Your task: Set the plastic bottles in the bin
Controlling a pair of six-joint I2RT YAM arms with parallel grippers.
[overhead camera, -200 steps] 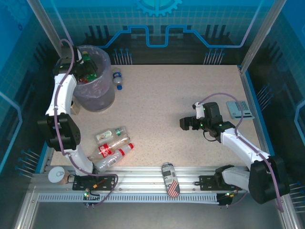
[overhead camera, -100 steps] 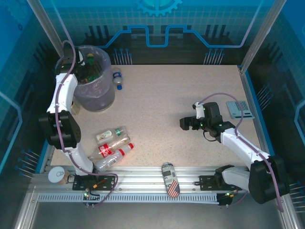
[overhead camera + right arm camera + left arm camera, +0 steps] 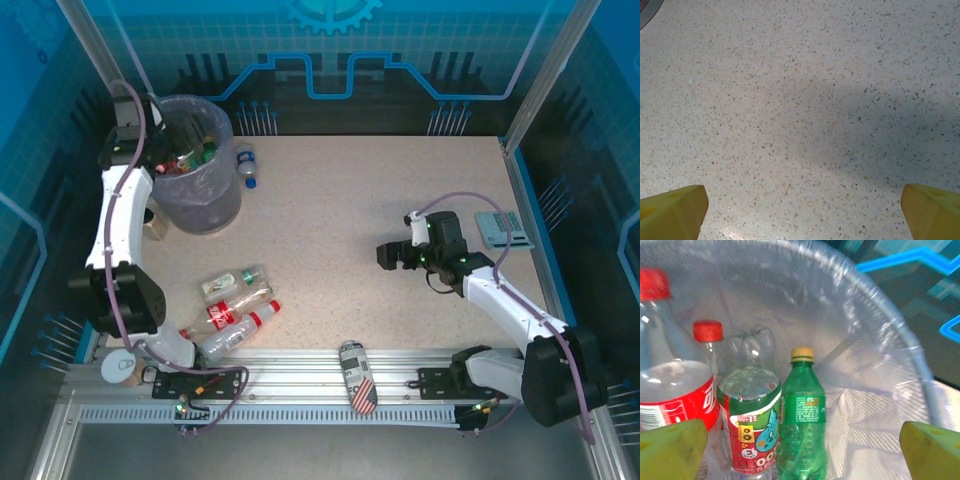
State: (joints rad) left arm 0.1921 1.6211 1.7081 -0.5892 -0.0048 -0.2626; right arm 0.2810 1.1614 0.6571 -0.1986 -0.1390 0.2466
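Pulled back toward the far-left rim of the round grey bag-lined bin (image 3: 205,195), the left gripper (image 3: 155,128) hangs spread and empty. Inside the bin stand clear plastic bottles (image 3: 747,415), one green; other bottles (image 3: 235,305) lie on the speckled counter (image 3: 330,200) before it. Well right of the bin, the right gripper (image 3: 388,258) is also spread.

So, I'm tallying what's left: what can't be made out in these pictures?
- Count inside the round grey bag-lined bin: top view too small, left arm over the rim.
- Tall red-capped clear bottle: cut by the left wrist view's left edge.
- Lowest clear bottle on the table: one end behind that arm, top view.
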